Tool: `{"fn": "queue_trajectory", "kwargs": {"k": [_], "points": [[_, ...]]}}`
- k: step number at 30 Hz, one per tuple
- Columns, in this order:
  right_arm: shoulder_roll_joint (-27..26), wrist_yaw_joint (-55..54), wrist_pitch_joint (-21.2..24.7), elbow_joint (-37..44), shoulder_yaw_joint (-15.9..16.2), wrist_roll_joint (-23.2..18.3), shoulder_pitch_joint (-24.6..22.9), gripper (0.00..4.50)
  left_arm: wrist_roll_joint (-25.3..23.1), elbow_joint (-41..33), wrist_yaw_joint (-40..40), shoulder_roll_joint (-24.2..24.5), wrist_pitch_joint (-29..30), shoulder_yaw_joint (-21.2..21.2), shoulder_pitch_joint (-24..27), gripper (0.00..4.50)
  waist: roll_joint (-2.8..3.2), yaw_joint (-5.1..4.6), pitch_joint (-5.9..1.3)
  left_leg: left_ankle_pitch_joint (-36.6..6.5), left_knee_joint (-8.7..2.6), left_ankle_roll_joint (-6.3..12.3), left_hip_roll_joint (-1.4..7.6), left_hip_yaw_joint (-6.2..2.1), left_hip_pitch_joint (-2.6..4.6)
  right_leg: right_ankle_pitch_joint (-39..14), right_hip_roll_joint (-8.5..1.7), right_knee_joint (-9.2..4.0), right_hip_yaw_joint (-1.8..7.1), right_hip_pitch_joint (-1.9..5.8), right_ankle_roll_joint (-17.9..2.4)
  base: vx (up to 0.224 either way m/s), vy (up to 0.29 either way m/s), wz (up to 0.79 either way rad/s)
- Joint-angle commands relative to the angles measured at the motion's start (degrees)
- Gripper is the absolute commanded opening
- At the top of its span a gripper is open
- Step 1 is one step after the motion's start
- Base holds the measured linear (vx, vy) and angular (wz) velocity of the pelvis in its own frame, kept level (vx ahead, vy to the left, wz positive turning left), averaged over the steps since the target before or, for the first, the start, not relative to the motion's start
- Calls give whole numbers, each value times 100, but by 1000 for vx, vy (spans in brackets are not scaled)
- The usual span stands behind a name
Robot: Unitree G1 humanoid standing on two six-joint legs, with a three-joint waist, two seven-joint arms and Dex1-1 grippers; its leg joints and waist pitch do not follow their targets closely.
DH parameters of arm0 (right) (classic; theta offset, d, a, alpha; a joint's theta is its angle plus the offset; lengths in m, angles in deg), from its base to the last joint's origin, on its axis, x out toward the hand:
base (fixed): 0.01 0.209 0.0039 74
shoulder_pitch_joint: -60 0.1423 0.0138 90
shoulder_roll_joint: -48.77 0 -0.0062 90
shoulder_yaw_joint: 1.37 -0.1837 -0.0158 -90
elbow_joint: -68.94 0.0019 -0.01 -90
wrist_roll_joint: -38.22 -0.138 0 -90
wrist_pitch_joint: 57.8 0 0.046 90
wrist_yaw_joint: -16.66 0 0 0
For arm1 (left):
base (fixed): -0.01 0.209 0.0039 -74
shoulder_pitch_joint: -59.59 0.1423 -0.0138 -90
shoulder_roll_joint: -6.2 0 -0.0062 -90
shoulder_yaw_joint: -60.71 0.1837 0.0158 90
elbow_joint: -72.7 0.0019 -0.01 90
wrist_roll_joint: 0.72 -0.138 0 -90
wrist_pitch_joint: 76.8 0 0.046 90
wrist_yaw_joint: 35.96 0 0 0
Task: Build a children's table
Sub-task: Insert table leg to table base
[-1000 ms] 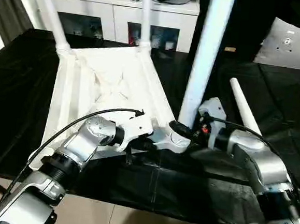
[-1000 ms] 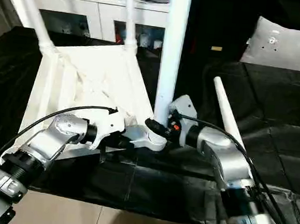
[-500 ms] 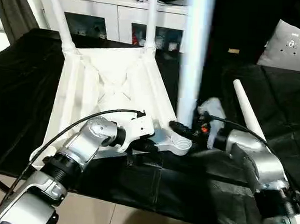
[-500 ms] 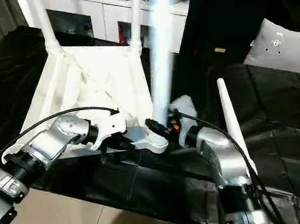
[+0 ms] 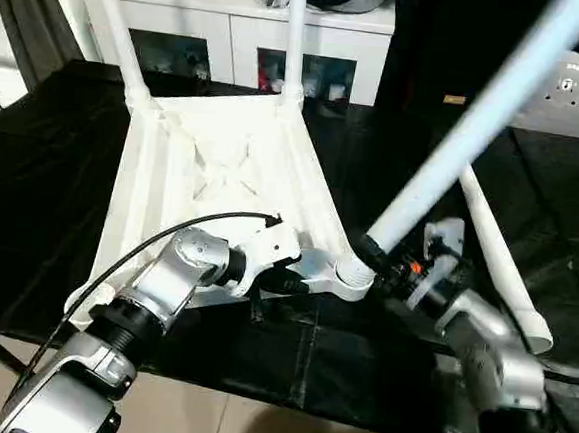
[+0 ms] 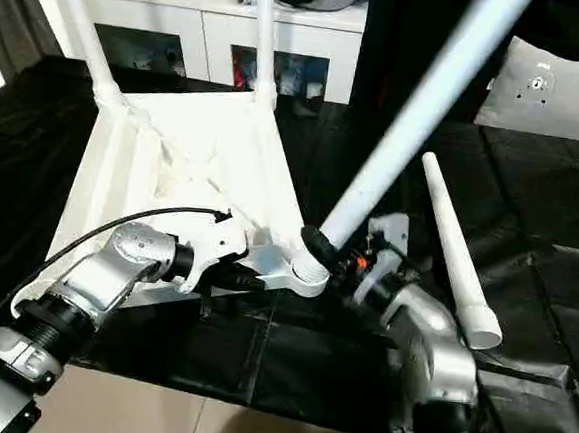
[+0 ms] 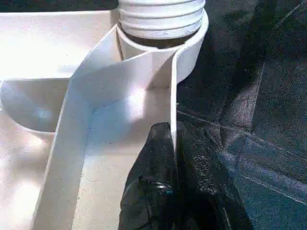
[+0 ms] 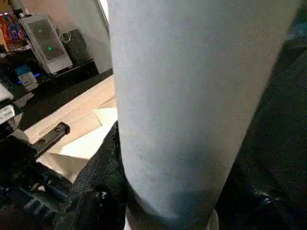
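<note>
White plastic was most of what I had in front of me: the children's table top [image 5: 213, 170] lay upside down on black sheeting [image 5: 31, 186] over the tabletop, ribbed underside up. Two legs stood upright in the far corner sockets, one at the far left [image 5: 114, 22] and one at the far right [image 5: 296, 31], in front of a white cabinet [image 5: 234, 32] with glass doors. My left hand [image 7: 175, 158] was pinched shut on the thin upright rim of the table top just beside the near corner socket [image 7: 165, 43], one black finger [image 7: 153, 163] inside the rim and the other outside it. My right hand [image 6: 329, 252] gripped a third leg [image 5: 477, 126] near its thick end, fingers spread partway around the tube. That leg's ridged end sat at the near corner socket, and the leg leaned steeply away toward the upper right rather than standing straight; I could not tell how far it was seated. From the right wrist camera the pale tube [image 8: 192, 105] ran close past the lens. A fourth leg [image 6: 452, 249] lay loose on the sheeting to the right, wide end toward me, just beyond my right forearm and apart from the table top.
</note>
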Motion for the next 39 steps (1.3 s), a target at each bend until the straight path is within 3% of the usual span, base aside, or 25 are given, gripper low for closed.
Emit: {"fn": "queue_trajectory", "kwargs": {"k": [1,4,5,10,11,23,31,35,39], "points": [[245,-52,-123,-376,255,588,-291,190,-123,199,179,12,78,-10,-7,0,7,-27,-215,-1438,-471,-44,371,-170,46,-1481,-628,-531,272,164,-1030,0,0,0],[375,-54,-312,-446,369,831,-290,190,-158,213,169,28,51,4,-12,0,4,-37,-201,-1518,-473,-19,358,-170,47,-1668,-636,-547,277,153,-994,0,0,0],[410,-47,-354,-468,390,890,-281,190,-172,206,156,43,41,14,-6,0,-8,-52,-184,-1661,-492,-9,357,-178,52,-2019,-642,-581,282,145,-927,0,0,0],[728,39,-283,-579,754,1315,-74,190,-249,181,47,150,-48,98,8,0,-3,-72,-168,-1793,-508,-17,363,-195,63,-2196,-645,-590,292,134,-899,0,0,0],[844,210,-62,-641,1032,1438,64,190,-288,236,-21,196,-130,133,-34,0,-22,-81,-172,-1831,-512,-11,362,-202,77,-2306,-644,-600,292,132,-872,0,0,0],[847,625,381,-936,1558,1532,544,190,-355,625,-173,225,-345,168,-421,0,-21,-98,-150,-2123,-538,-75,374,-227,108,-2761,-663,-651,314,75,-774,0,0,0],[818,515,555,-815,1515,1524,452,190,-248,614,-152,204,-174,57,-342,0,-27,-84,-140,-2136,-548,-71,387,-225,108,-2864,-678,-665,325,57,-759,0,0,0],[597,-176,977,-488,1400,1535,227,190,41,218,219,38,504,-276,-65,0,-35,-89,-117,-2229,-576,-125,391,-235,108,-3040,-678,-671,326,35,-712,0,0,0],[175,-1046,1287,-512,1113,1511,244,190,198,-381,802,-323,1299,-489,236,0,-31,-162,-87,-2574,-585,-196,356,-283,126,-3749,-684,-742,308,-22,-469,0,0,0]]}}
